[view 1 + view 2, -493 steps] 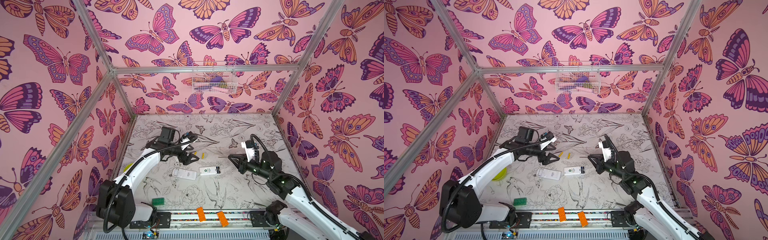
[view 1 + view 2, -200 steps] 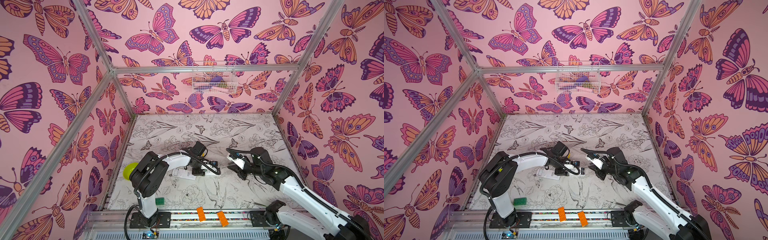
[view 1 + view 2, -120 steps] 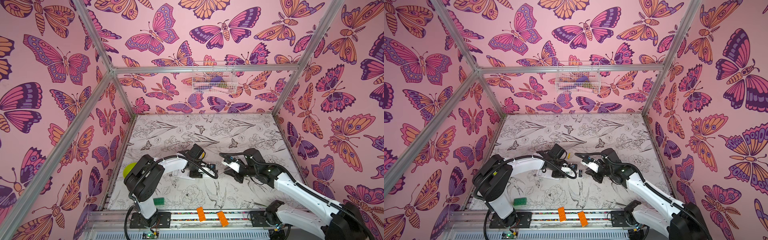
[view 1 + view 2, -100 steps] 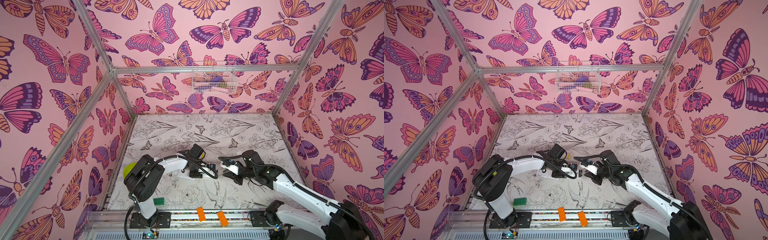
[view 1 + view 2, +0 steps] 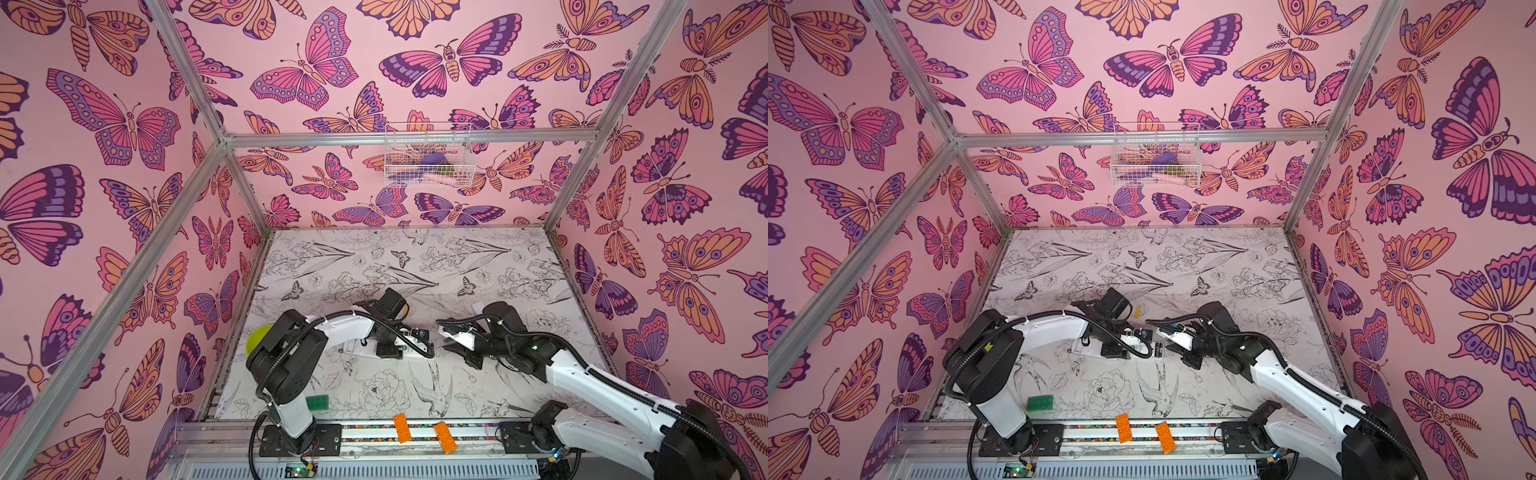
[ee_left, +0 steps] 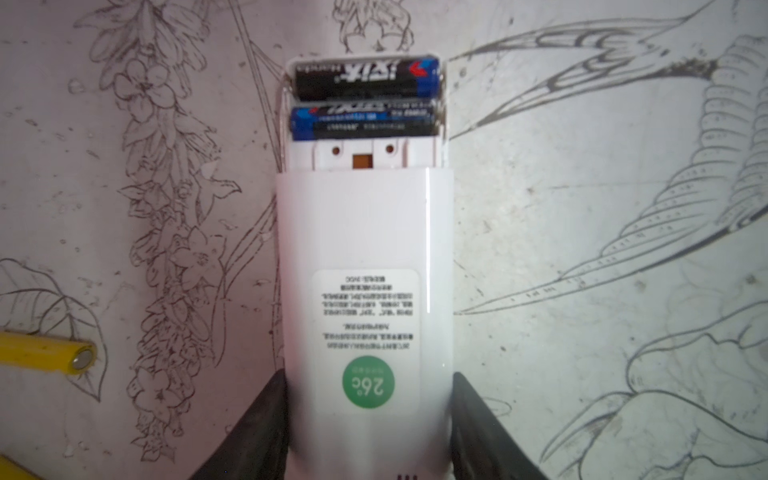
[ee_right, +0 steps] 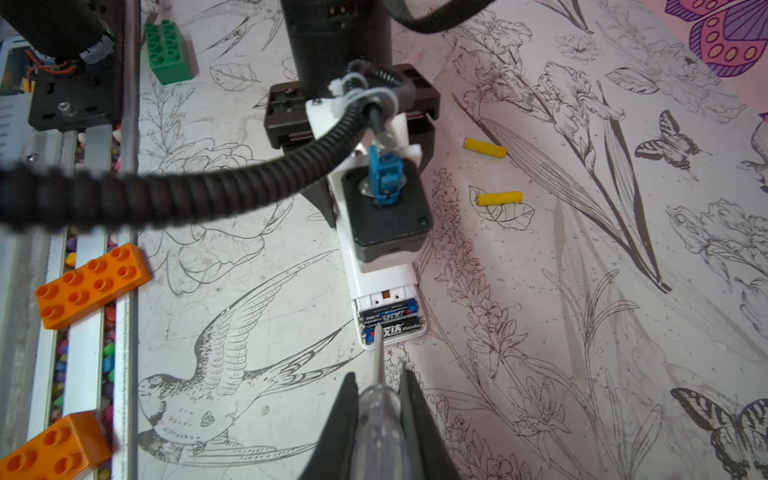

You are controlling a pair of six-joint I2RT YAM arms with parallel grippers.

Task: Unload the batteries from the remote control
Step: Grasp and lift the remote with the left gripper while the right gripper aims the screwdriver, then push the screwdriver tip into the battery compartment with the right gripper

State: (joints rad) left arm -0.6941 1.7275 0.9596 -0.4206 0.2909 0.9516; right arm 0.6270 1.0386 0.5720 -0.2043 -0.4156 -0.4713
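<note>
While the left wrist view misses it, the screwdriver (image 7: 377, 399) points at batteries (image 7: 388, 322).

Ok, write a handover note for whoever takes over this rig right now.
Left gripper: shut on the white remote, holding it flat on the table, battery end exposed.
Right gripper: shut on the screwdriver, tip at the end black battery.
Done: two yellow batteries lie loose on the table.
Left: both black batteries sit in the remote; lever them out.
</note>
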